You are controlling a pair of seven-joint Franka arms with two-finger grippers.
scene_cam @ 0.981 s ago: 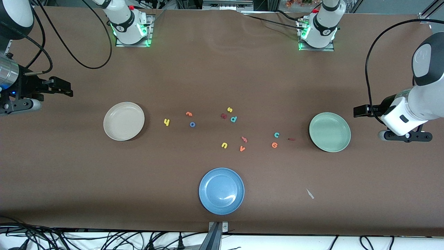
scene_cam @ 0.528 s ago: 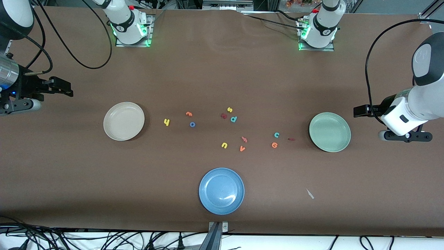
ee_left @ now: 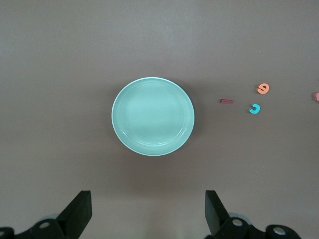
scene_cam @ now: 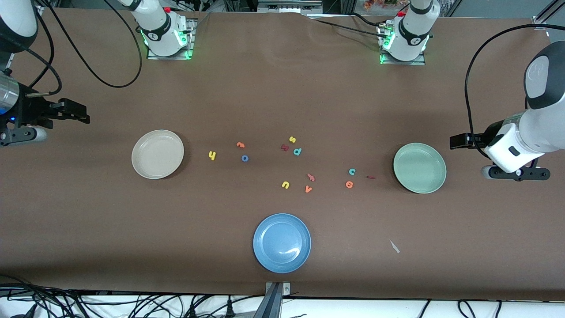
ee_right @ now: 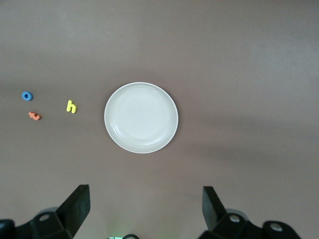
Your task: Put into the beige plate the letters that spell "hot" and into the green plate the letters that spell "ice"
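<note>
The beige plate lies toward the right arm's end, and beside it are the yellow "h", orange "t" and blue "o". The green plate lies toward the left arm's end. Next to it are the teal "c", orange "e" and dark red "i". My right gripper hangs open and empty past the beige plate at the table's end. My left gripper hangs open and empty past the green plate.
A blue plate sits near the front edge. Other letters lie mid-table: yellow "s", teal "p", a chunky dark red letter, yellow "u", orange "v". A small pale scrap lies near the front.
My right gripper has drifted slightly outward toward the table's end. The left arm, the plates and the letters have not moved.
</note>
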